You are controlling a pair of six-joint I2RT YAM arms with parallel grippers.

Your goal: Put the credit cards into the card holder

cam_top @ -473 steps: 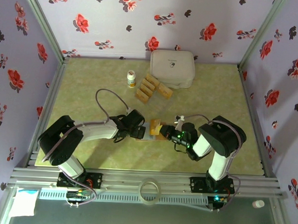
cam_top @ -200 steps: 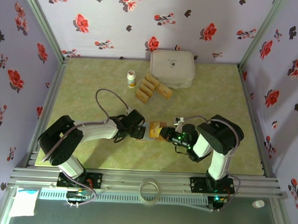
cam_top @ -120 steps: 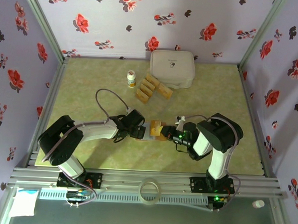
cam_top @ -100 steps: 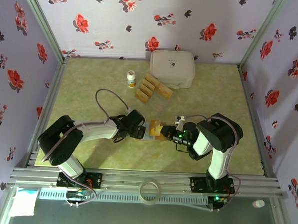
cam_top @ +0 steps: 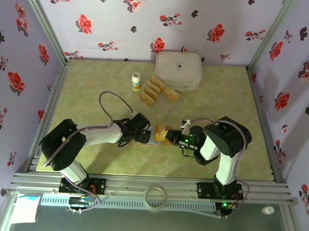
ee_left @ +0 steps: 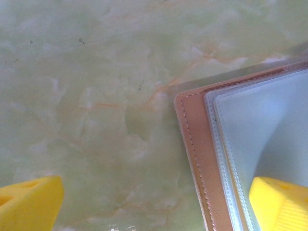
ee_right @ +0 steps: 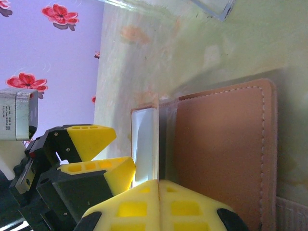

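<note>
right gripper [ee_right: 159, 187] crept leftward, pressed together, card holder [ee_right: 219, 154] just ahead; left gripper [ee_left: 154, 207] spread astride its corner.

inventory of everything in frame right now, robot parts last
table: 1, pale green marbled, inside purple floral walls
white box: 1, white, rounded, far centre of the table
bottle: 1, small, white, left of the box
credit cards: several, count unclear, gold, loose cluster in front of the box
card holder: 1, pinkish-tan with clear pockets, open, near centre between the grippers
tape roll: 1, whitish, on the front rail between the arm bases
left gripper: 1, yellow fingers, open, straddling the card holder's edge
right gripper: 1, yellow fingers, shut, apparently pinching a gold credit card over the card holder
</note>
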